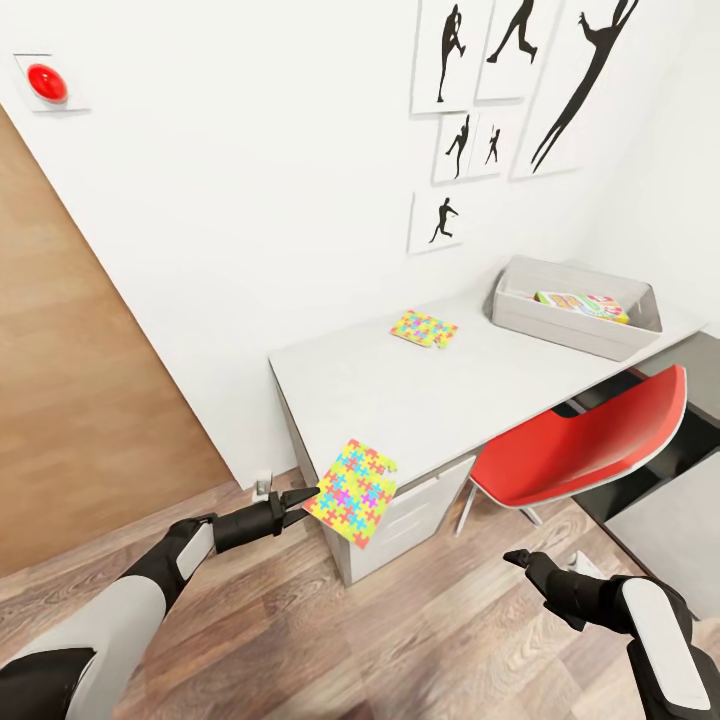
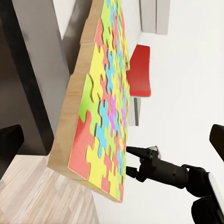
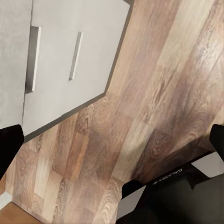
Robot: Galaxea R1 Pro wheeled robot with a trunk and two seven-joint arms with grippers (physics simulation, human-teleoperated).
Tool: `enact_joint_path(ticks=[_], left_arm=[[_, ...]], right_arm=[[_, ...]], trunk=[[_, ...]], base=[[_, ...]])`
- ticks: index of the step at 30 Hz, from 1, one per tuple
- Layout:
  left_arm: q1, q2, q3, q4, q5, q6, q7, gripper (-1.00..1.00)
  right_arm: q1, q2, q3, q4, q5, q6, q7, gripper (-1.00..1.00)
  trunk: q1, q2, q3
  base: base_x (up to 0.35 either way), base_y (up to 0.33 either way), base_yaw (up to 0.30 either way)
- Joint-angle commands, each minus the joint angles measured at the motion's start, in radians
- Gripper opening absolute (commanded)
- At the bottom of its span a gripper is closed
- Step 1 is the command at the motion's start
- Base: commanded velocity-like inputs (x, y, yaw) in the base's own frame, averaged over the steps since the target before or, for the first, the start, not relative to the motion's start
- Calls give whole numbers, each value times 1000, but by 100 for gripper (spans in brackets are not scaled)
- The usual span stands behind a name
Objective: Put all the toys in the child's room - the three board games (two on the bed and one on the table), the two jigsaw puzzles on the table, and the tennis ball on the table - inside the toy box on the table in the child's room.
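Note:
My left gripper (image 1: 303,503) is open around the edge of one jigsaw puzzle (image 1: 351,490), which lies on the table's near corner, jutting out over the side. Its coloured face (image 2: 106,107) is close in the left wrist view. The second jigsaw puzzle (image 1: 423,328) lies flat on the pale table (image 1: 400,395) by the wall. The grey toy box (image 1: 520,312) stands at the far right of the table with a yellow-green-red board game (image 1: 582,303) inside. My right gripper (image 1: 520,560) (image 2: 131,161) hangs open and empty over the floor. The tennis ball and the bed are out of view.
A red chair (image 1: 585,440) is pushed under the table to the right of the drawer unit (image 1: 400,520) (image 3: 60,60). A darker desk section (image 1: 690,420) lies behind it. Wood-plank floor (image 1: 420,640) spreads below both arms, and a wooden door (image 1: 70,380) is on the left.

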Motion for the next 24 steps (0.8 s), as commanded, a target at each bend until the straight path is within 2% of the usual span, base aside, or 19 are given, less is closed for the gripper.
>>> enact_joint_path(ticks=[1, 19, 20, 24], left_arm=[[0, 0, 2, 0, 2, 9, -2, 100], [0, 0, 2, 0, 3, 8, -2, 100], [0, 1, 2, 0, 3, 8, -2, -100], [1, 1, 2, 0, 3, 8, -2, -100]], right_arm=[[-1, 0, -1, -1, -11, 3, -10, 100], [-1, 0, -1, 0, -11, 3, -10, 100], [-1, 1, -1, -1, -11, 3, -10, 100], [-1, 1, -1, -1, -11, 3, -10, 100]], trunk=[[0, -1, -1], [0, -1, -1], [0, -1, -1], [0, -1, -1]], base=[[2, -4, 0], [0, 0, 0], [0, 0, 0], [0, 0, 0]])
